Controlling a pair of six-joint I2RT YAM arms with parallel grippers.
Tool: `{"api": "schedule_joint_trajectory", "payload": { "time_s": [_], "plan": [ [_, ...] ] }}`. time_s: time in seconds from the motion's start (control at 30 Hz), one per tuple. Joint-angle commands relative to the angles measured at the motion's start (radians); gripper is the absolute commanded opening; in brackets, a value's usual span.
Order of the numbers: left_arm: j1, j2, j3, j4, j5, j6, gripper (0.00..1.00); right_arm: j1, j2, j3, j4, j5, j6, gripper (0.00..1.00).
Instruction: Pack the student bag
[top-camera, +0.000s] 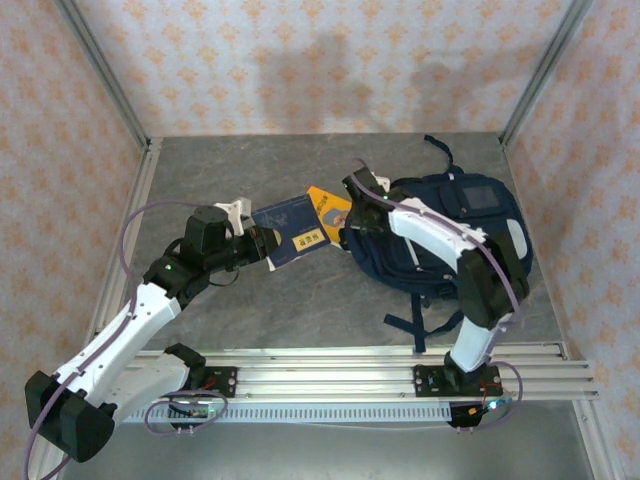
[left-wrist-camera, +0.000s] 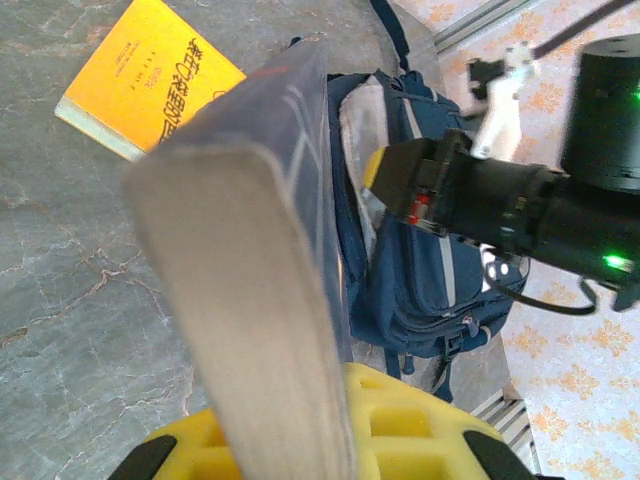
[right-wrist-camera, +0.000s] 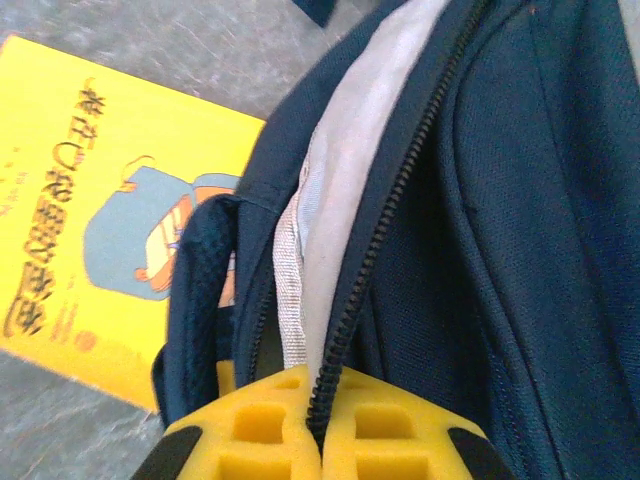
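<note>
My left gripper is clamped on a blue book, gripping its near end. The rest of the book sticks out to the right, twd the bag, held up off the table. In the left wrist view the book's pale page edge rises from btwn my yellow pads, w/ the glossy cover on the right side, and the whole thing leans a bit.

My right gripper is closed tight. The yellow pads are pressed together w/ the zip edge of the student bag nipped btwn them. The zip teeth run straight down into the seam where the pads meet, and the grey lining shows just left of the teeth.

The student bag lies flat on the grey table, right of centre, in front of my right arm. Its opened end faces left twd the blue book, and dark straps trail twd the near rail.

A yellow book lies flat on the table right at that open end. A padded navy loop of the bag overlaps its cover in the right wrist view. From above, the far corner of the blue book overlaps the yellow one. Can't tell if they touch.
</note>
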Motion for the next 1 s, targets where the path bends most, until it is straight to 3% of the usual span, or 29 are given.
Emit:
{"api": "schedule_joint_trajectory", "payload": {
  "time_s": [0.0, 0.13, 0.2, 0.37, 0.5, 0.7, 0.97],
  "plan": [
    [0.012, 0.006, 0.016, 0.026, 0.015, 0.031, 0.00, -0.002, -0.154, -0.025, 0.039, -0.041, -0.087, 0.00],
    [0.011, 0.023, 0.043, 0.008, 0.016, 0.029, 0.00, 0.000, -0.265, -0.020, -0.002, -0.106, -0.168, 0.00],
    [0.004, 0.036, 0.059, -0.003, 0.015, 0.028, 0.00, 0.019, -0.291, 0.020, -0.086, -0.052, -0.175, 0.00],
    [-0.030, 0.083, 0.090, 0.063, 0.068, 0.003, 0.00, 0.036, -0.350, 0.105, -0.280, -0.093, -0.412, 0.00],
    [-0.104, 0.145, 0.119, 0.185, 0.134, -0.027, 0.00, -0.035, -0.526, 0.053, -0.166, -0.386, -0.449, 0.00],
    [-0.198, 0.327, 0.183, 0.321, 0.153, -0.114, 0.00, -0.197, -0.657, 0.007, -0.049, -0.647, -0.394, 0.00],
    [-0.280, 0.552, 0.257, 0.544, 0.191, -0.226, 0.00, -0.253, -0.661, 0.000, -0.055, -0.779, -0.371, 0.00]
  ]
}}
